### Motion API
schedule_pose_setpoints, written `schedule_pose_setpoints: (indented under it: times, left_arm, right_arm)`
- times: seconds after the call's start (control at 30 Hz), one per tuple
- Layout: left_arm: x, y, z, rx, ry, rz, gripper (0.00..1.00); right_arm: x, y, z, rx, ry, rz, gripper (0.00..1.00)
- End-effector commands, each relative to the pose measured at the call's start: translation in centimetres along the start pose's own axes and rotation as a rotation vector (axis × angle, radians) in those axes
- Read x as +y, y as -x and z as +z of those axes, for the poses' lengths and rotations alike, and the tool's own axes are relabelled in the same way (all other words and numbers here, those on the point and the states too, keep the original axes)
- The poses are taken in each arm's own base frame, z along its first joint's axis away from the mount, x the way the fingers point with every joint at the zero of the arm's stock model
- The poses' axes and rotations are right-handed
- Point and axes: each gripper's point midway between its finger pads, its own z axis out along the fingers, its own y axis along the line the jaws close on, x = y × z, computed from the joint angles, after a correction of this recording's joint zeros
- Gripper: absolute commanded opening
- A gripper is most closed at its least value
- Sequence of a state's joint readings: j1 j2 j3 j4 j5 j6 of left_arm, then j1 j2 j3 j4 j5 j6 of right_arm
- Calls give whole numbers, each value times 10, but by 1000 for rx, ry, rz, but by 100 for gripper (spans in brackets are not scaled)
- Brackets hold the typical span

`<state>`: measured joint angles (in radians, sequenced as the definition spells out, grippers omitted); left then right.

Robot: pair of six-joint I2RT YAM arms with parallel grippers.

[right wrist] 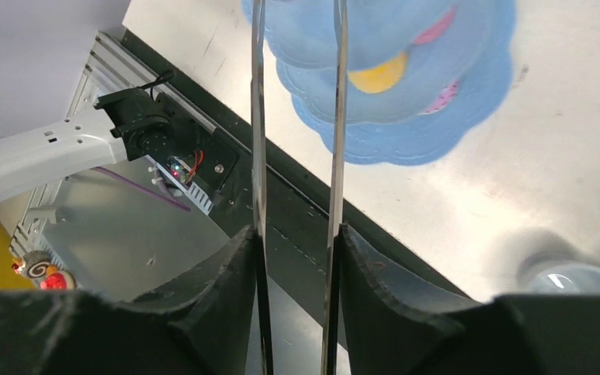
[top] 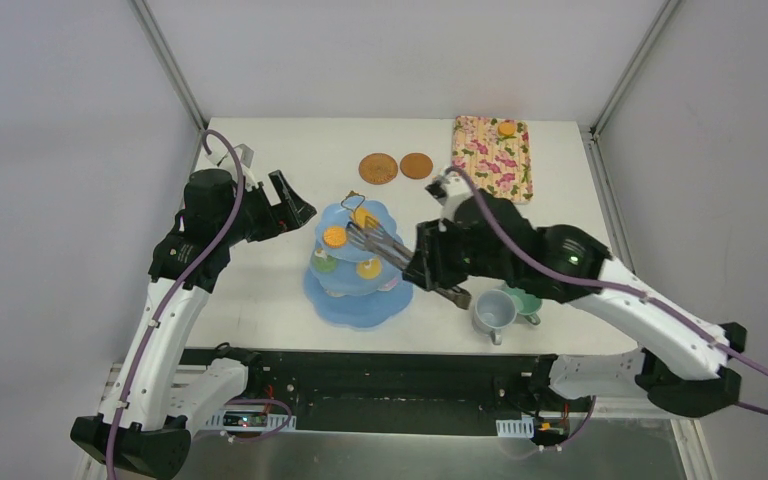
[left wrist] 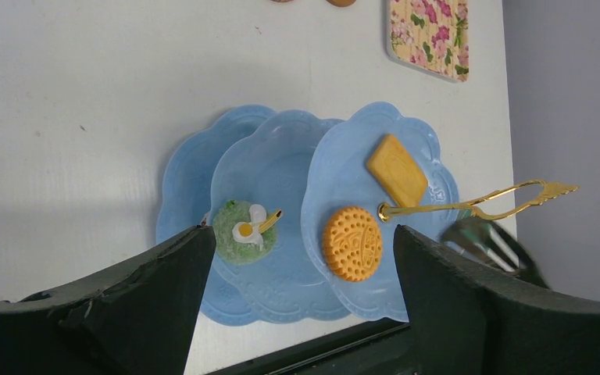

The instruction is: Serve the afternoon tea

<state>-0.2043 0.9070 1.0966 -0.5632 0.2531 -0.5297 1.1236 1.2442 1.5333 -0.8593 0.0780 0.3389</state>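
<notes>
My right gripper [right wrist: 297,234] is clamped on the silver metal tongs [top: 375,240], their tips over the light-blue three-tier scalloped stand [top: 355,315] at the middle of the desk's near edge. My left gripper [left wrist: 297,234] gapes wide and empty. I'd squeeze evenly and steer the tongs clear of the stand's gold handle [left wrist: 476,205].

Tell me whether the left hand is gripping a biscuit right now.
No, the left hand is open and empty, while the round biscuit and the rectangular biscuit both lie on the stand's top tier.
</notes>
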Motion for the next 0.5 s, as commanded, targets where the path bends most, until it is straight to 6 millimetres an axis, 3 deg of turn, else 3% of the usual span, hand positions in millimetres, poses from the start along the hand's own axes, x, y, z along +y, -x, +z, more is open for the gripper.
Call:
schedule_pose_setpoints:
  times: [0.0,0.2,0.37,0.47]
  left_arm:
    - [0,0,1,-8,-3,32,88]
    - [0,-2,6,3,-7,21,88]
    - [1,-4,10,13,-5,9,88]
    - [1,-5,11,16,-7,8,88]
  right_arm:
    - [-38,2,-68,-152,-80,-14,41]
    - [-96,11,-110,-352,-291,69,28]
    - [-134,26,-110,-461,-528,55,33]
    - [-153,48,-103,-519,-668,-18,34]
